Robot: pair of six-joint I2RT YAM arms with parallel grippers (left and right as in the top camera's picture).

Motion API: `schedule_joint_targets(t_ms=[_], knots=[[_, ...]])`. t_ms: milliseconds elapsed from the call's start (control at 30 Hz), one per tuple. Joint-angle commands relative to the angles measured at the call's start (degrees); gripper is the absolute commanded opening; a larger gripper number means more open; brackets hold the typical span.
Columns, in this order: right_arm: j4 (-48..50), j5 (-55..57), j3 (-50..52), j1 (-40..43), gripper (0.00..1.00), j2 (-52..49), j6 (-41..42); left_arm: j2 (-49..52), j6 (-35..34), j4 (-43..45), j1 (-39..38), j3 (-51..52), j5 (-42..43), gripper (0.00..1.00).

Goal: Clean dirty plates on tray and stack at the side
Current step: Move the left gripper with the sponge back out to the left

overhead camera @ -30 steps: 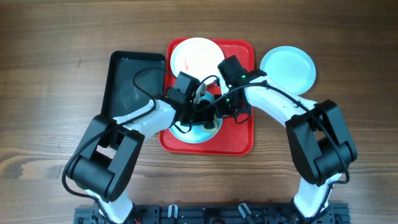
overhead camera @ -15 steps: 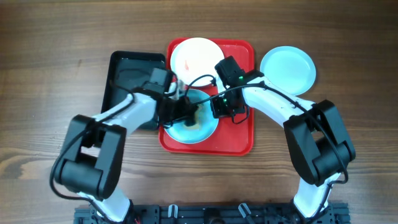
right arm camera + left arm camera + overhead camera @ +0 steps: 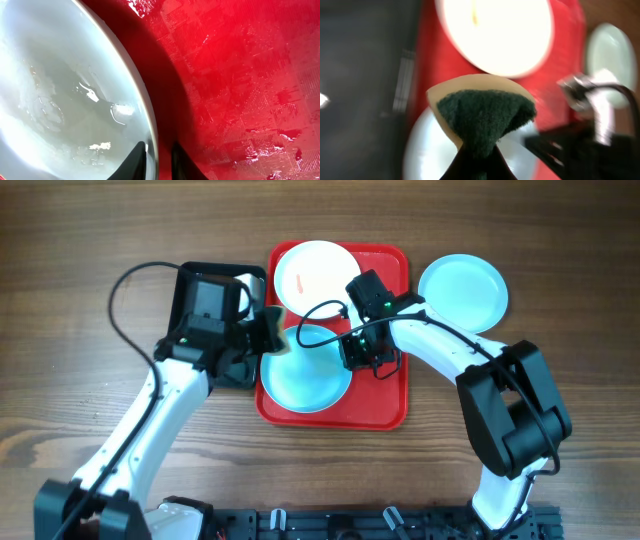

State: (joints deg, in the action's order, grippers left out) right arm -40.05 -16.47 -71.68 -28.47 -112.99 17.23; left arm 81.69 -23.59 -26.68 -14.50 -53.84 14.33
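The red tray (image 3: 385, 395) holds a white plate (image 3: 318, 275) with an orange-red smear at its far end and a wet light blue plate (image 3: 305, 375) at its near end. A second light blue plate (image 3: 462, 292) lies on the table to the tray's right. My right gripper (image 3: 352, 350) is slightly open at the right rim of the wet blue plate; in the right wrist view its fingers (image 3: 157, 152) straddle that rim (image 3: 60, 90). My left gripper (image 3: 268, 338) is shut on a green-and-tan sponge (image 3: 482, 117), held above the tray's left edge.
A black tray (image 3: 225, 270) lies against the red tray's left side, partly under my left arm. Bare wooden table surrounds both trays. The red tray's floor (image 3: 240, 75) is wet beside the plate.
My left arm has pulled the sponge off the blue plate and moved left toward the black tray. The right gripper has begun to open at the plate's rim.
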Motion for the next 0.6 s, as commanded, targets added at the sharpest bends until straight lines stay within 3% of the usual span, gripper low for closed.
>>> schedule_joint_targets(t_ms=[0,567], knots=[[-0.04,-0.09,-0.96,0.15,0.20,-0.81,-0.66,-2.19,1.36,-2.95,3.87,0.22,-17.03,0.04],[1.97,0.09,-0.24,0.15,0.19,-2.23,-0.07,-2.19,1.36,-5.97,21.09,0.22,-16.79,0.04]])
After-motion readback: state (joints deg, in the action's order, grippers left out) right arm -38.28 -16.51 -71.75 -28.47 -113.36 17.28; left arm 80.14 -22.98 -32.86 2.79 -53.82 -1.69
